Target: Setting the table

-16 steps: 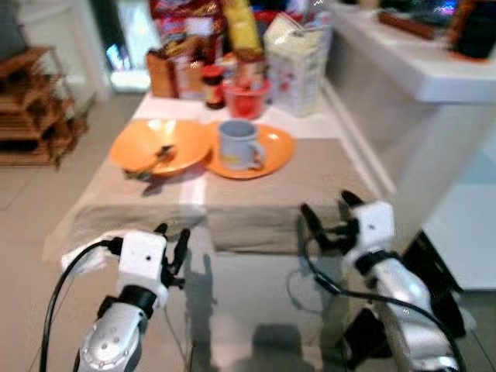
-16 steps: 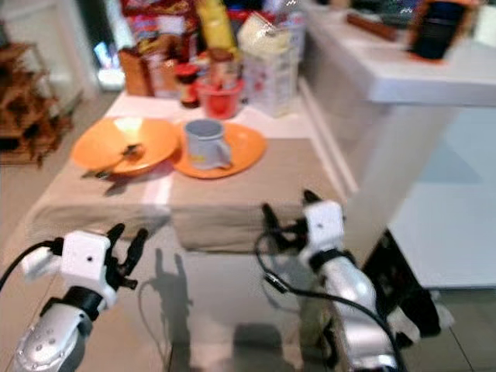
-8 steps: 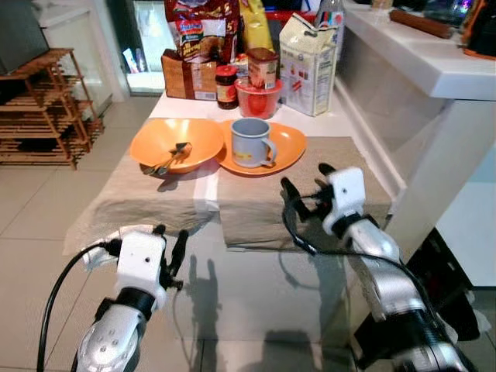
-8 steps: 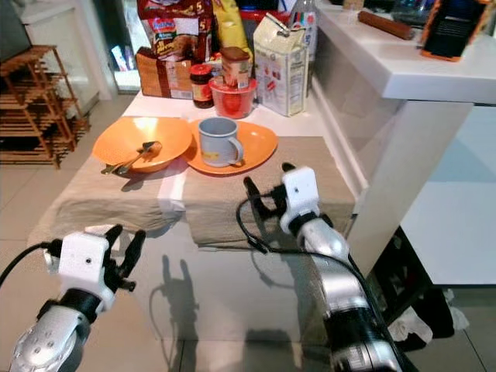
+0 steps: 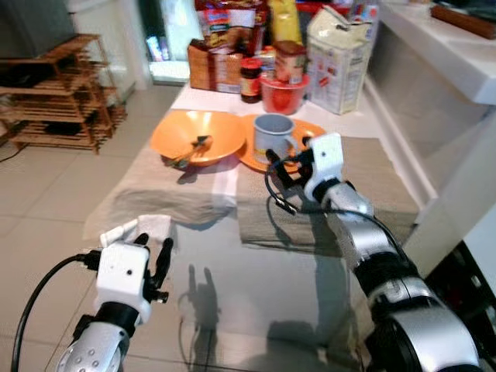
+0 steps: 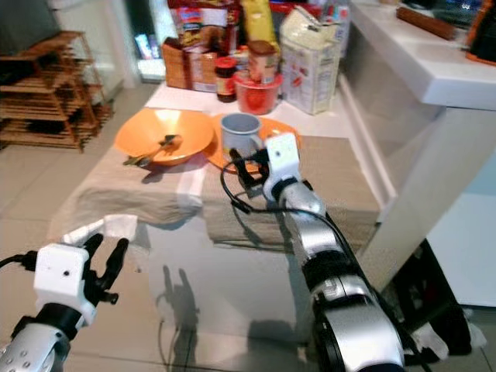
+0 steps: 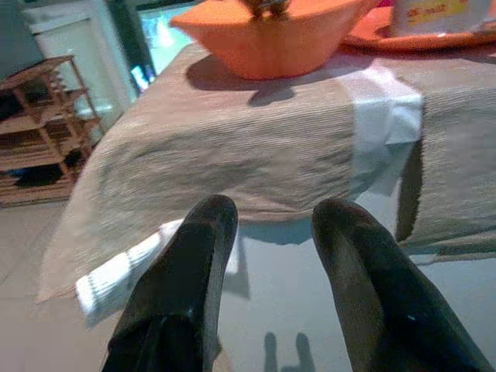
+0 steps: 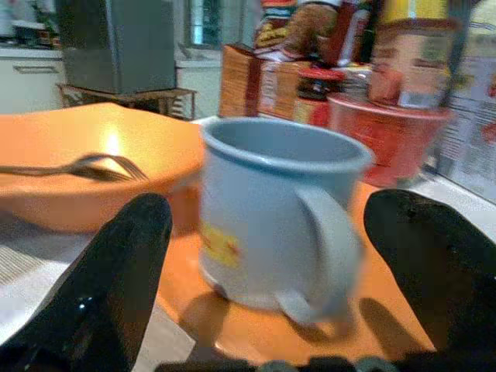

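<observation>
Left gripper (image 5: 153, 255) hangs low before the table's near edge, fingers parted and empty. Right gripper (image 5: 288, 164) sits over the beige cloth (image 5: 364, 167), jaws spread wide, just short of the grey mug (image 5: 271, 136). Mug stands upright on the orange plate (image 5: 316, 129), beside the orange bowl (image 5: 223, 132) holding a fork (image 8: 85, 167).

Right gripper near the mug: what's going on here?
The right gripper is open and lined up on the grey mug, which stands on an orange plate on the cloth-covered table. Its fingers flank the mug without touching it. An orange bowl holding cutlery sits beside the plate. The left gripper hangs open, low in front of the table's near edge, holding nothing.
</observation>
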Robot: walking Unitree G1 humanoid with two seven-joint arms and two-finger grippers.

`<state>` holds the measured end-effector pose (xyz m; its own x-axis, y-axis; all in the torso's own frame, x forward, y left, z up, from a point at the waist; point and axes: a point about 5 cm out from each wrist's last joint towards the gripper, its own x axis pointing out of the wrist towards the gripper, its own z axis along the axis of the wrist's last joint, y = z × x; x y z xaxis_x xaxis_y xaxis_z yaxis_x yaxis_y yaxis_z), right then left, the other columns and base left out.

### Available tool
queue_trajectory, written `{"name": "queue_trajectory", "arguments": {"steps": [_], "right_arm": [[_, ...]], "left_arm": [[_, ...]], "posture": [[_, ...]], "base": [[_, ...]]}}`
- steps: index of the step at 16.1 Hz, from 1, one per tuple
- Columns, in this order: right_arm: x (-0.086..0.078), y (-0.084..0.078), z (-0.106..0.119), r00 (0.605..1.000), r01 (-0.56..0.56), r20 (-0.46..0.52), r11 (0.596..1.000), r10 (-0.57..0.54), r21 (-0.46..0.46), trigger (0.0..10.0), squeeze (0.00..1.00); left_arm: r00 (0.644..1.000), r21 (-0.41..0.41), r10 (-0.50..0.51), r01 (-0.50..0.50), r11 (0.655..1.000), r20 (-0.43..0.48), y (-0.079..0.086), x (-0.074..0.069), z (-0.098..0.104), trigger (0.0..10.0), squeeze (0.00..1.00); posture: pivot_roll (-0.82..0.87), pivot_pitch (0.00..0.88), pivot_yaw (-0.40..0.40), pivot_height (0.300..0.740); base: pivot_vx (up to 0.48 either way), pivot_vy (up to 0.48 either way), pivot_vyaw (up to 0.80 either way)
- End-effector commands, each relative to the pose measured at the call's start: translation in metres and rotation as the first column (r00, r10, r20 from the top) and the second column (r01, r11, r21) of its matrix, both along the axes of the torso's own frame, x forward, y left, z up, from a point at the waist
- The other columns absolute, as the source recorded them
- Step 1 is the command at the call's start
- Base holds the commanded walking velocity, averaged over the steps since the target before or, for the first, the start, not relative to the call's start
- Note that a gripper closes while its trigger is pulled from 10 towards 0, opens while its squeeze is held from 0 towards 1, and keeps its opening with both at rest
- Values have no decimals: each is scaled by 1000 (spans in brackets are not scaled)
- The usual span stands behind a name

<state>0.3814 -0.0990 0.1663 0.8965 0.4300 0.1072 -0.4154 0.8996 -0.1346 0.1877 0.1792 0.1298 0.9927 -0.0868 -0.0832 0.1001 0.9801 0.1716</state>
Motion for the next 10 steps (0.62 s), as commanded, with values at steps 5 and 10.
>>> {"name": "queue_trajectory", "arguments": {"steps": [5,10], "right_arm": [[6,7,-1,1000,15,-10,1000,-15,-9,10000,0],[6,4,-6,999,45,-21,999,-46,-13,10000,0]], "left_arm": [[1000,8,20,-20,1000,0,4,-4,6,10000,0],[1000,10,7,-7,1000,-6,3,-3,6,10000,0]], "posture": [[228,0,-4,740],[218,0,1,740]], "base": [[0,0,0],[0,0,0]]}}
